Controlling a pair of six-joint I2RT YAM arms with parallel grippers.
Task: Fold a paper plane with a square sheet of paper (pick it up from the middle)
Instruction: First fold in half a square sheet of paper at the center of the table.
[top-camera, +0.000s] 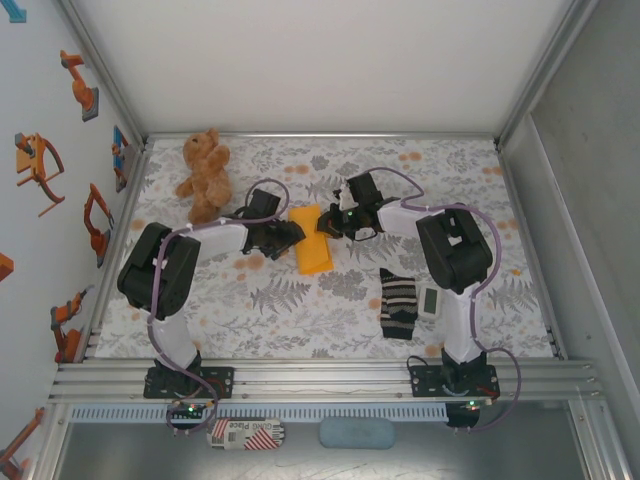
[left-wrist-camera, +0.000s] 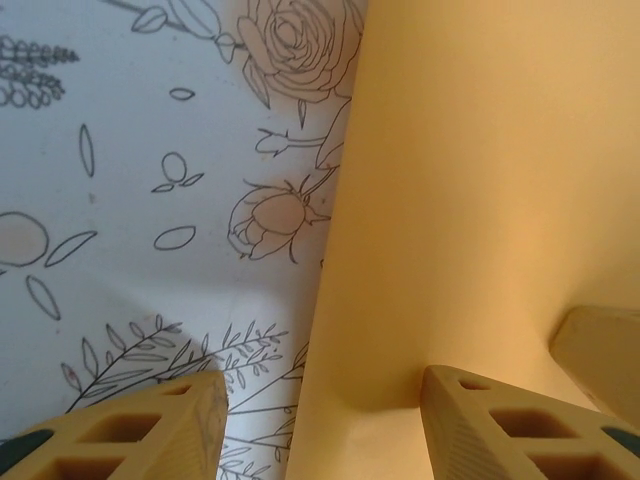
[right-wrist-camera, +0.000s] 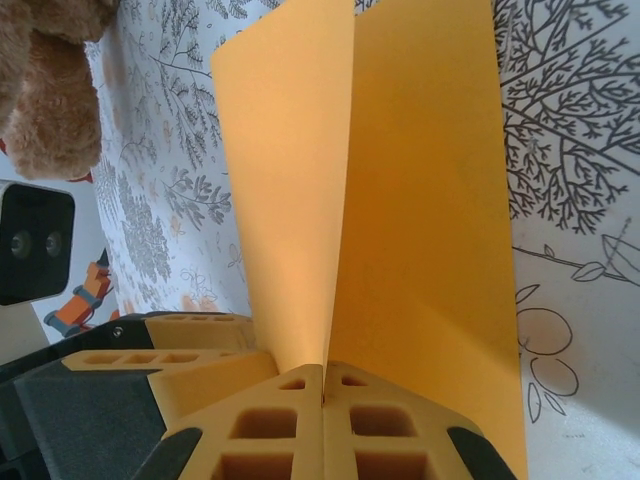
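Where the two arms meet at the middle of the flower-printed table (top-camera: 300, 310), a bright orange-yellow sheet of paper (top-camera: 312, 250) lies between them, its long side running from far to near. Seen from above, the left gripper (top-camera: 290, 232) reaches the sheet's left edge near the far end. The right gripper (top-camera: 335, 222) meets the sheet's right edge from the other side.

From the right wrist, the right gripper (right-wrist-camera: 322, 372) has its two fingers pressed tight together, pinching the sheet of paper (right-wrist-camera: 420, 200). The paper stands up from the pinch as two flaps with a free edge between them, the left flap tilted away from the right one.

From the left wrist, the left gripper (left-wrist-camera: 322, 385) has its fingers apart with a clear gap between them. The edge of the sheet of paper (left-wrist-camera: 470, 200) runs up through that gap. One finger hangs over bare tablecloth and the other over the paper. Whether either finger touches the sheet is hard to tell from this angle.

A brown teddy bear (top-camera: 205, 172) sits at the far left, apart from the paper. A black-and-white striped sock (top-camera: 398, 303) lies near the right arm, with a small white device (top-camera: 431, 301) just beside it on the right.
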